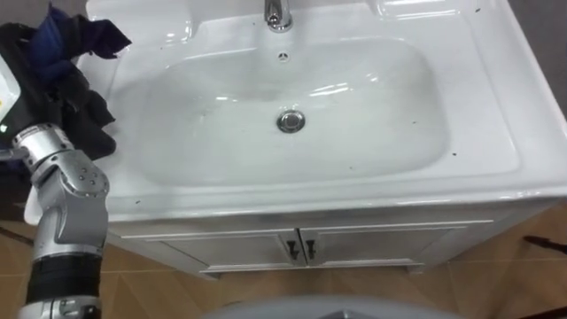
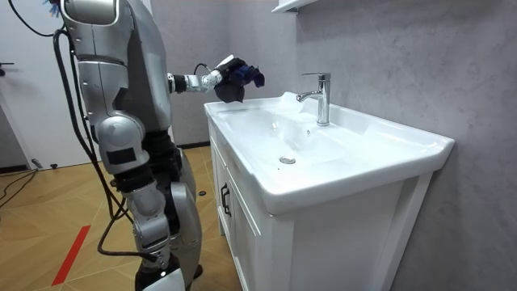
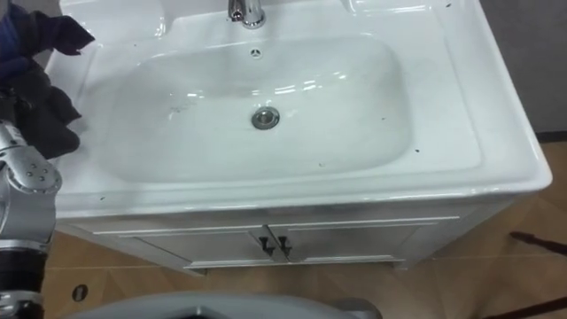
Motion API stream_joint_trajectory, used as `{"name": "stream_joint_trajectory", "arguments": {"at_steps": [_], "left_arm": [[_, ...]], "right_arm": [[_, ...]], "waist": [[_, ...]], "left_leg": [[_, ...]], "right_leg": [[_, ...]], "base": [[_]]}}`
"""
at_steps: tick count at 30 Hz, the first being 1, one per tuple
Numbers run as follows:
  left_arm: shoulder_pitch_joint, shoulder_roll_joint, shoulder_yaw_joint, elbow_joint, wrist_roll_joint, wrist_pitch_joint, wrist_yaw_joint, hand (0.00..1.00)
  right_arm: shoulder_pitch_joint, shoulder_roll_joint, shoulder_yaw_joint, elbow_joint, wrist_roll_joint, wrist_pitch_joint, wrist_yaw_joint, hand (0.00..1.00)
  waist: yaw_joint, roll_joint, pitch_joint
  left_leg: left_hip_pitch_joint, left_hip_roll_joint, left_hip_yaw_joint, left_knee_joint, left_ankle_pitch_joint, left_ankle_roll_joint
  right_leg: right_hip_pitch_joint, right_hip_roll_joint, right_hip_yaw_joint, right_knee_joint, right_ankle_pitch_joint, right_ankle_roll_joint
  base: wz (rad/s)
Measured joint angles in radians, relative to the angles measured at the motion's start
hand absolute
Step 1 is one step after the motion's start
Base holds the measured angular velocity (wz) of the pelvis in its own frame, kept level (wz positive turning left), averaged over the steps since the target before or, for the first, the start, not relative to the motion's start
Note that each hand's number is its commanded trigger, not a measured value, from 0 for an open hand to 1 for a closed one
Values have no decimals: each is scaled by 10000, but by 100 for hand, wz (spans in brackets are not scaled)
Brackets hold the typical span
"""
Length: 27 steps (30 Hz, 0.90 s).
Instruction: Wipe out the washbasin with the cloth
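A white basin (image 1: 496, 133) is set into a white cabinet (image 1: 381, 241) whose two doors meet at a pair of small dark handles (image 1: 299, 249). A chrome tap (image 1: 278, 13) is mounted at the middle of the back rim, an overflow hole (image 1: 283, 56) is seen just below it, and a round metal drain (image 1: 291, 121) lies at the bottom of the bowl. Small dark specks are scattered over the bowl and the rim. In the room view the cabinet is placed against a grey textured wall (image 2: 388, 56), a white shelf (image 2: 295, 6) is cut off at the top edge, and the robot is seen standing at the cabinet's front on a wooden floor (image 2: 40, 202) marked with a red strip (image 2: 73, 250).

A dark blue and black cloth (image 1: 71, 62) is bunched at the basin's back left corner, over the rim and outside the bowl. It is held by the left hand (image 2: 214, 78), which is closed round it; most of the hand is buried in the folds, and whether the cloth's lower edge touches the rim cannot be told. The right hand (image 2: 161, 265) is made out only dimly, hanging low beside the body at the room view's lower edge, and its state cannot be told.
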Motion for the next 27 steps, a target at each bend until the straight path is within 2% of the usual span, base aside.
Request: {"name": "stream_joint_trajectory", "arguments": {"at_steps": [5, 7, 13, 17, 27], "left_arm": [[346, -36, -50, 534, 1, 92, -2, 100], [366, -72, -112, 811, 2, 194, -11, 100], [363, -70, -164, 1634, -3, 299, -30, 100], [363, -69, -164, 1759, -2, 311, -31, 100], [363, -69, -167, 1768, 1, 598, -176, 100]], "right_arm": [[65, 34, 99, -6, 200, 164, 7, 0], [95, 58, 108, -168, 295, 227, 8, 0], [128, 87, 123, -315, 279, 308, -81, 0], [156, 89, 124, -319, 284, 328, -161, 0], [154, 92, 296, -326, 295, 425, -137, 0]], "waist": [[-1, -164, 1], [6, -256, 33], [-56, -201, 31], [-55, -182, 27], [-233, -188, 24]], "left_leg": [[10, -17, -5, -9, -1, 0], [-2, -35, -6, -2, -3, 4], [-10, -139, -5, 6, -43, 73], [-26, -146, -2, 4, -64, 109], [-27, -146, 5, -5, -64, 109]], "right_leg": [[90, -25, -119, 0, 1, -2], [99, -50, -152, -9, 0, 1], [47, -156, -144, 6, -25, 101], [4, -165, -121, 25, -16, 124], [3, -158, -115, 13, -14, 126]], "base": [[6], [6], [0], [0], [0]]}}
